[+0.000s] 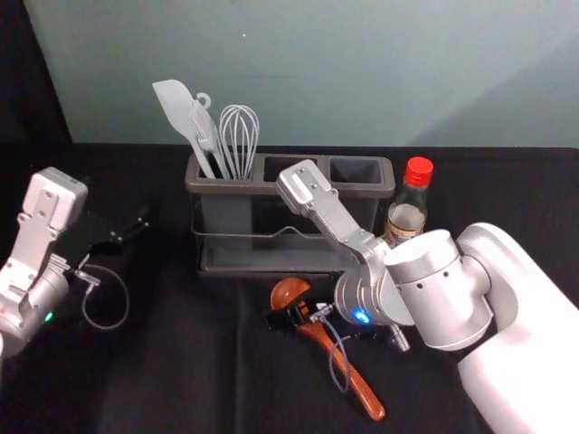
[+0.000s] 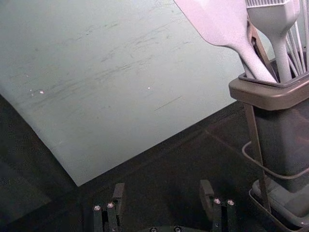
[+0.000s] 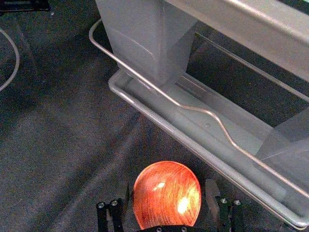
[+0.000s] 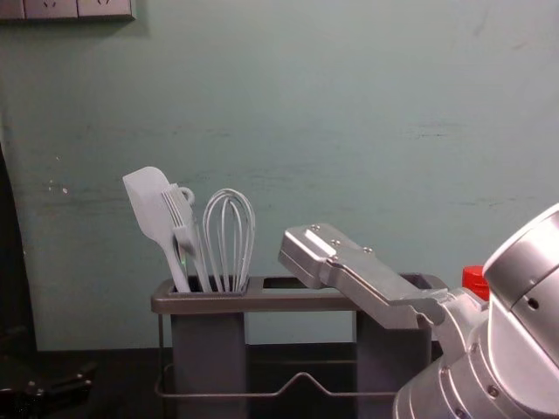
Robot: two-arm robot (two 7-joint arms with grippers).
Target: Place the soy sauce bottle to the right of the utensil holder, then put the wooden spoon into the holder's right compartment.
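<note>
Two jobs on the card, and the first looks done: the soy sauce bottle [image 1: 406, 217] stands upright just beside the utensil holder [image 1: 385, 190], on its right, leaving the right compartment [image 1: 355, 171] uncovered from above. So, on to the wooden spoon [image 1: 360, 391]! It lies on the table [image 1: 190, 362] in front of the holder, bowl towards it, handle slanting away from it and to the right. And here's the right gripper [image 3: 169, 189], low over the bowl end, fingers parted with the bowl between them; whether they touch the wood, I cannot tell. Why that end? My guess: gripping by the head leaves the handle free to go down first, matching the white utensils [image 1: 239, 143], heads up in the left compartment. A round bowl could roll or slip, mind you, so a firm squeeze near the neck would help before lifting and tipping it upright. The left gripper [image 2: 162, 191] idles left of the holder, fingers spread, holding nothing, out of its partner's way.
</note>
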